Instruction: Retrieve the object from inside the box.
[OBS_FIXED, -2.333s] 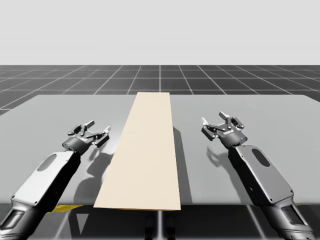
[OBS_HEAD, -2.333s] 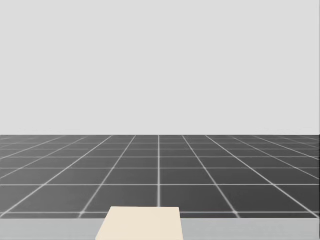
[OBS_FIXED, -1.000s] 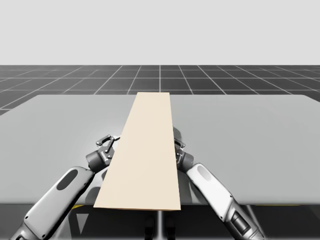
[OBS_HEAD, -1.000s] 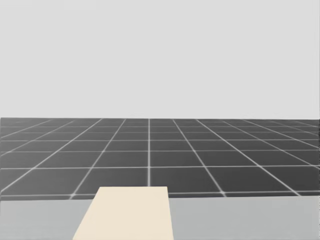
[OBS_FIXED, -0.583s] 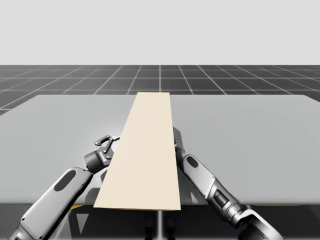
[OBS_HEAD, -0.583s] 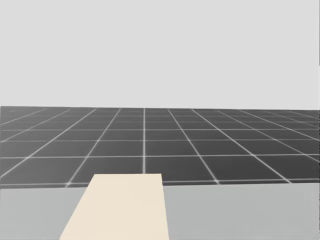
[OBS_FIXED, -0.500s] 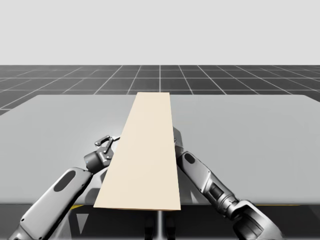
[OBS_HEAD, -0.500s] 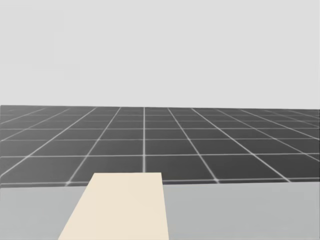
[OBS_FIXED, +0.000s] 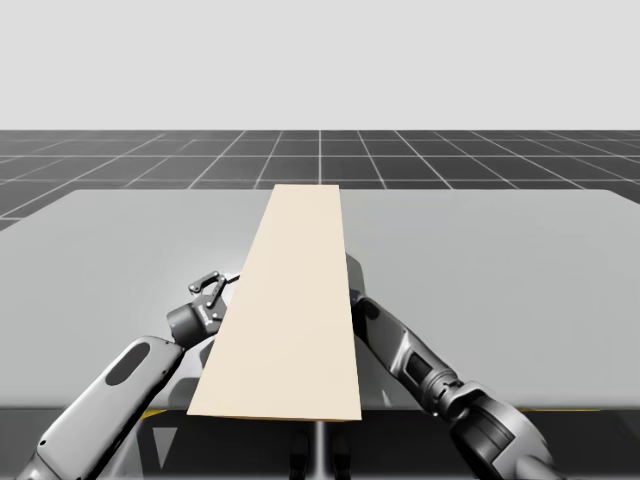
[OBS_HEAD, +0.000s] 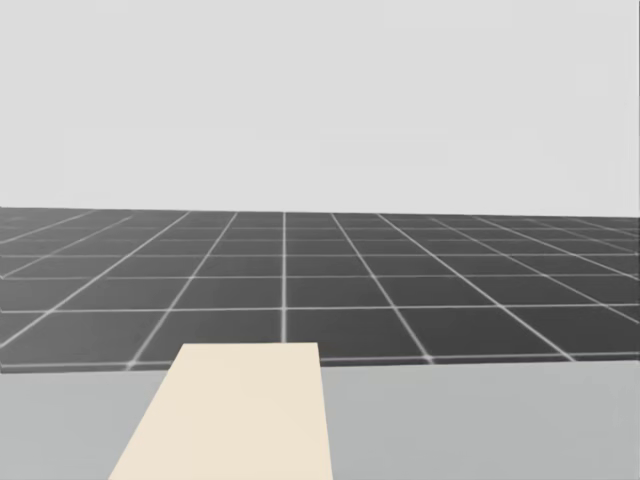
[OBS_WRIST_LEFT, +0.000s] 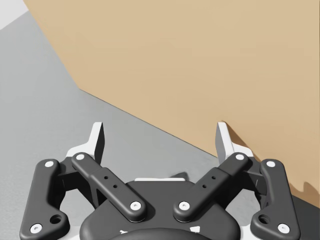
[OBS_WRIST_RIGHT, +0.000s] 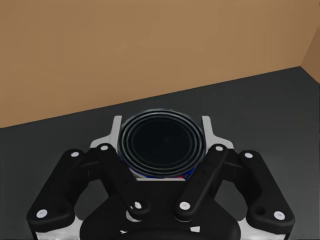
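While the grey bench (OBS_FIXED: 520, 260) is carrying the tall tan box (OBS_FIXED: 295, 300) down the middle of the frame, my right arm (OBS_FIXED: 415, 365) is slanting across the lower right with its hand hidden behind the box's right wall, presumably through an open side. My left pincer (OBS_WRIST_LEFT: 160, 134) is sitting against the box's outer left wall, fingers spread and holding nothing, likely bracing the box against sliding. Inside the box, my right pincer (OBS_WRIST_RIGHT: 161, 131) is clamping a round dark-ended can (OBS_WRIST_RIGHT: 161, 145) from both sides above the dark floor, seemingly ready for pulling out.
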